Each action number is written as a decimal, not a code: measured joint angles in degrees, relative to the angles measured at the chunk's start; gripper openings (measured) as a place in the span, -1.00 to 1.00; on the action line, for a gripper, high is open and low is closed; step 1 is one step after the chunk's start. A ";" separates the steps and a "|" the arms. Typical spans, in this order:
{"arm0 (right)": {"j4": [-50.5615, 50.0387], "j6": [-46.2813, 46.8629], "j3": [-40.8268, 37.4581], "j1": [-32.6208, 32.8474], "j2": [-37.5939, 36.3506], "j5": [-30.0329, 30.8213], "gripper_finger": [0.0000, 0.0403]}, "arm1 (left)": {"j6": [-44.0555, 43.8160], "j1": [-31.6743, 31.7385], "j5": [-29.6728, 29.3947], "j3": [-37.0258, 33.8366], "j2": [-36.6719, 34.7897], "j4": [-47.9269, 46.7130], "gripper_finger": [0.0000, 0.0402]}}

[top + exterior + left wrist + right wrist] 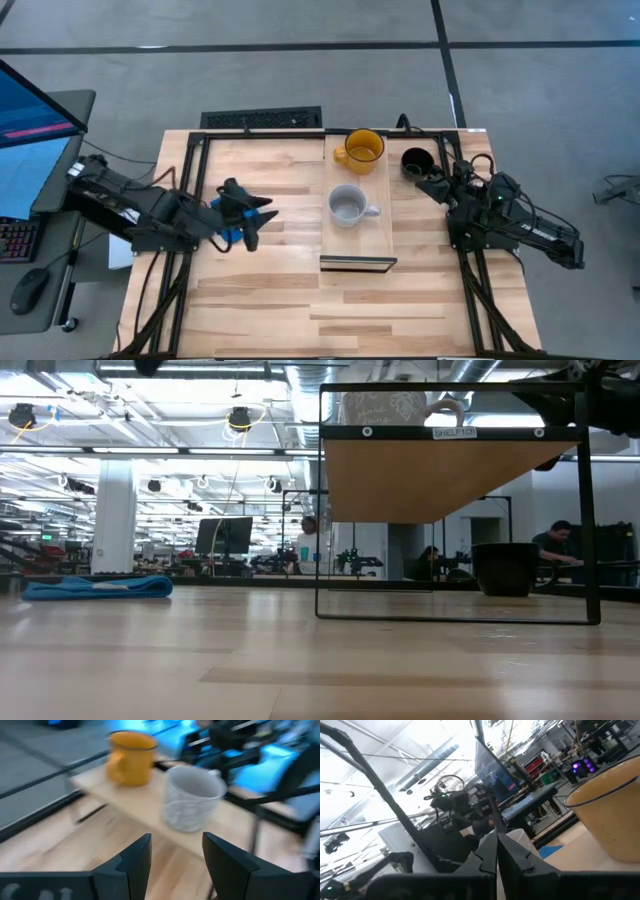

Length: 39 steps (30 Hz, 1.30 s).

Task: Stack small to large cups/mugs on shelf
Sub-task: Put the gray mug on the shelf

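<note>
The shelf [372, 240] is a pale board on a dark frame in the middle of the table. The yellow-orange mug [362, 150] stands at its far end and the light grey mug [348, 206] at its middle, both upright. The black mug [417, 162] stands on the table just right of the shelf and shows in the low view [505, 568]. My left gripper [265, 215] is open left of the shelf, facing the grey mug [192, 797] and yellow mug [131, 757]. My right gripper [432, 183] is shut, just near of the black mug, apart from it.
A flat blue object [225, 228] lies on the table under the left gripper and shows in the low view [95, 587]. The dark table frame [190, 180] runs along both sides. Bare planks lie between the left gripper and the shelf and along the near edge.
</note>
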 joint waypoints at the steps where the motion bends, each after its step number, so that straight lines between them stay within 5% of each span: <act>1: -0.06 -0.01 0.00 0.00 0.00 0.22 -0.83 | 3.19 1.32 3.01 -3.12 -2.04 5.32 -0.17; 6: -0.09 0.00 0.00 -0.02 -0.02 0.65 -0.83 | 11.94 8.03 15.24 -15.56 -11.43 20.32 -0.17; 17: 0.02 -2.50 0.04 0.62 1.63 2.79 -0.83 | 16.85 18.88 23.27 -24.63 -18.97 23.94 -0.17; 24: 5.50 -7.52 0.79 2.61 9.77 2.72 -0.83 | 22.81 22.10 16.57 -25.16 -19.15 20.20 -0.17; 28: 6.08 -12.26 4.19 4.36 16.34 3.12 -0.83 | 18.36 22.10 15.70 -25.16 -20.32 18.70 -0.17; 30: 6.00 -14.41 6.37 4.91 19.64 3.24 -0.83 | 18.16 22.43 18.72 -25.16 -20.72 18.51 -0.17; 35: 1.95 -15.91 12.49 7.50 27.01 2.93 -0.83 | 17.42 25.55 37.38 -25.16 -21.39 18.31 -0.17; 39: -5.07 -15.65 16.73 11.02 32.35 3.01 -0.83 | 19.72 27.48 37.61 -25.16 -21.39 18.35 -0.17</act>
